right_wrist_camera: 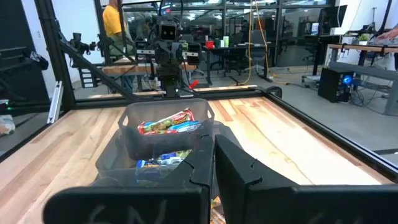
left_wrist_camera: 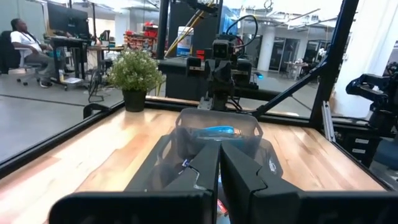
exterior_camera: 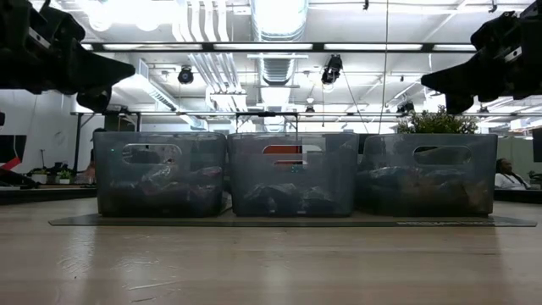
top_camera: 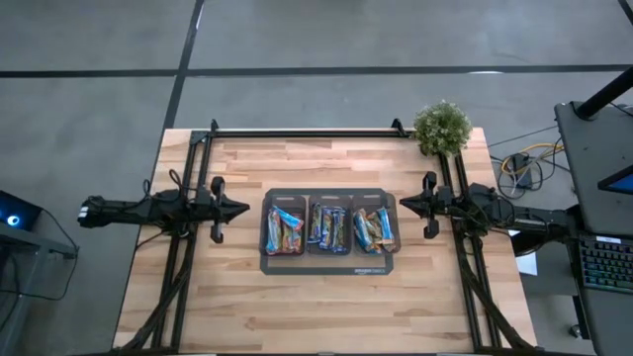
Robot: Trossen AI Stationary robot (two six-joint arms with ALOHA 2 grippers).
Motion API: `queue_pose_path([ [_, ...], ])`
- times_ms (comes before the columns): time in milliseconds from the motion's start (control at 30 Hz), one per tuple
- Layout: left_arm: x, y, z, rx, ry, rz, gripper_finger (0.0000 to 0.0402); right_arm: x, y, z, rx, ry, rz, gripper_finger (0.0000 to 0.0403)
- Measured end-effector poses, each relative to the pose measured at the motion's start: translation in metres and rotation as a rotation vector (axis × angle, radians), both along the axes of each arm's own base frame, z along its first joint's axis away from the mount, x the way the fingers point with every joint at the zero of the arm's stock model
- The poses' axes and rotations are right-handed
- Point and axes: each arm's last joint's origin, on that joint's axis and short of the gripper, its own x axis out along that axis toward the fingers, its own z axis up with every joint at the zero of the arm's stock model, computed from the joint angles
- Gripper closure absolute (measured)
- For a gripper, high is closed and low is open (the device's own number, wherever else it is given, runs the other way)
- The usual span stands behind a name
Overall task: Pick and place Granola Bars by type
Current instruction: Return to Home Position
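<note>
- High view shows us the Granola Bars (top_camera: 326,228) lying inside three dark bins (top_camera: 329,197), side by side on a mat (top_camera: 282,265) at the middle of the wooden table (top_camera: 247,307).
- We see the left gripper (top_camera: 242,209) hovering just left of the bins, fingers pressed nearly together, holding nothing.
- We find the right gripper (top_camera: 404,205) just right of them, likewise closed and empty.
- Each bin seems to hold blue and orange-brown wrappers, though the bars are too small for us to sort.

Ceiling lights (exterior_camera: 279,13) glare along the low view's top, leaving my left gripper (exterior_camera: 129,70) and right gripper (exterior_camera: 426,80) dark silhouettes; from above, the table (top_camera: 326,307) is evenly lit.
</note>
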Motion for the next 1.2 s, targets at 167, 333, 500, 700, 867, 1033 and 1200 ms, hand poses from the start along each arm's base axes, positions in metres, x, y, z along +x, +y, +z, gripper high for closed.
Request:
queue_pose_path([
  [167, 0.0008, -0.0001, -0.0019, 0.003, -0.017, 0.0, 0.0401, 0.0, 0.0, 0.0001, 0.0, 0.0, 0.0, 0.0394],
  [333, 0.0008, -0.0001, -0.0024, 0.013, -0.01, 0.0, 0.0401, 0.0, 0.0, 0.0, 0.0, 0.001, 0.0, 0.0394],
  [500, 0.001, -0.0001, -0.0029, 0.007, -0.006, -0.001, 0.0401, 0.0, 0.0, 0.0, 0.0, 0.001, -0.001, 0.0394],
  [700, 0.0011, -0.0001, -0.0033, 0.004, -0.002, 0.0, 0.0401, 0.0, 0.0, 0.0001, 0.0, 0.0, -0.001, 0.0394],
  [867, 0.0011, -0.0001, -0.0034, 0.005, -0.001, 0.0, 0.0401, 0.0, -0.0001, 0.0, 0.0, 0.001, -0.003, 0.0394],
  [1033, 0.0011, -0.0001, -0.0034, 0.005, -0.001, 0.0, 0.0401, 0.0, -0.0001, 0.0, 0.0, 0.001, -0.003, 0.0394],
  [1200, 0.0011, -0.0001, -0.0035, 0.005, 0.0, 0.001, 0.0401, 0.0, -0.0001, 0.0, 0.0, 0.001, -0.003, 0.0394],
])
